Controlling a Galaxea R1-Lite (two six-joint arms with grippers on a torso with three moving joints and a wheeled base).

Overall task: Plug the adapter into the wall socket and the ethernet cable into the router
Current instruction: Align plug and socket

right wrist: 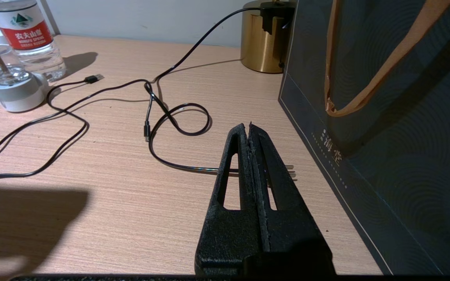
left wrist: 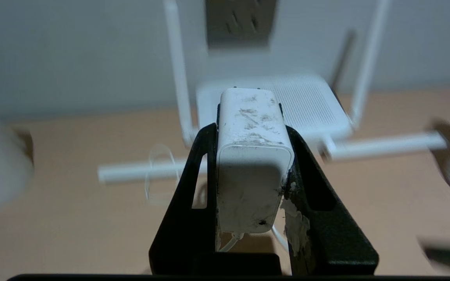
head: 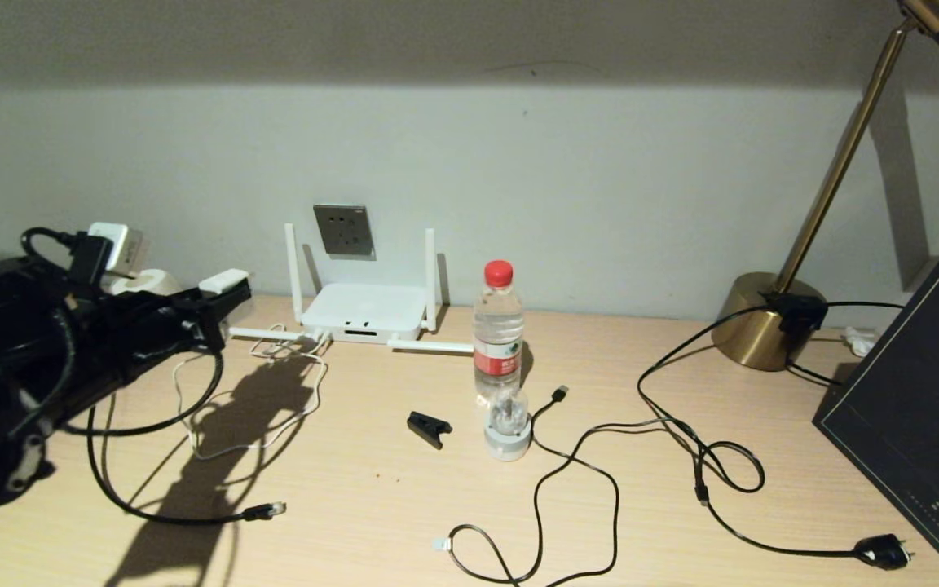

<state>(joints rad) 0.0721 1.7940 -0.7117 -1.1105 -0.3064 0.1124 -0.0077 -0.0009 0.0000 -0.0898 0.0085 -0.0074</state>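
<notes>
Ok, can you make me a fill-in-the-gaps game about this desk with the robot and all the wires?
1. The left end effector is clamped on the white ____.
2. The water bottle has a ____ cap.
3. The grey wall socket sits on the wall right above the ____.
4. The ethernet cable has its plug end lying loose on the ____.

Missing words: adapter; red; router; desk.
</notes>
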